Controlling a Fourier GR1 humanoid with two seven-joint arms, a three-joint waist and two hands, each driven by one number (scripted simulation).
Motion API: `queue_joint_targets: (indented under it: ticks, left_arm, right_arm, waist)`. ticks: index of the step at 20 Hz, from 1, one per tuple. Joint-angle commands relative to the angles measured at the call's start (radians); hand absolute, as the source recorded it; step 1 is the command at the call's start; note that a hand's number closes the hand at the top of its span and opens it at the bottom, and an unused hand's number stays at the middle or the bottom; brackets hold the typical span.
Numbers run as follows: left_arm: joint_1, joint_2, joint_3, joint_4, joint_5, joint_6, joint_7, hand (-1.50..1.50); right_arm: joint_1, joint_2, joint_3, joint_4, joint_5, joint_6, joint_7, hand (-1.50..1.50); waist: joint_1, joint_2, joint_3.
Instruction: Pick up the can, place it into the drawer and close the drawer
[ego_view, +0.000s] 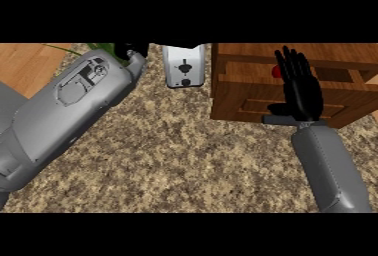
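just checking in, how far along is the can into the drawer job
The red can already seems to sit inside the open wooden drawer, though mostly hidden. The right hand is over the drawer, fingers straight. The left hand is barely visible at the top. Closing the drawer is left.

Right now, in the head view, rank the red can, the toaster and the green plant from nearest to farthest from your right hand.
Measured from the right hand, raised over the wooden drawer at the right:
1. Red can: inside the drawer, right beside the fingers, mostly hidden by them.
2. Toaster: left of the drawer, top centre.
3. Green plant: far upper left, behind the left forearm.
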Motion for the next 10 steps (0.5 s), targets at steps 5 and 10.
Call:
queue_joint_targets:
  ticks: [5,10]
  left_arm:
    - [0.120,0.054,-0.008,-0.120,-0.033,0.009,0.019,-1.50]
    - [0.182,0.115,0.014,-0.235,-0.044,0.003,0.032,-1.50]
  right_arm:
    - [-0.236,0.042,-0.063,0.323,0.035,-0.109,0.044,-1.50]
    - [-0.312,0.024,-0.105,0.488,0.034,-0.214,0.004,-1.50]
  waist:
    - [0.008,0.027,0.022]
    - [0.014,0.029,0.023]
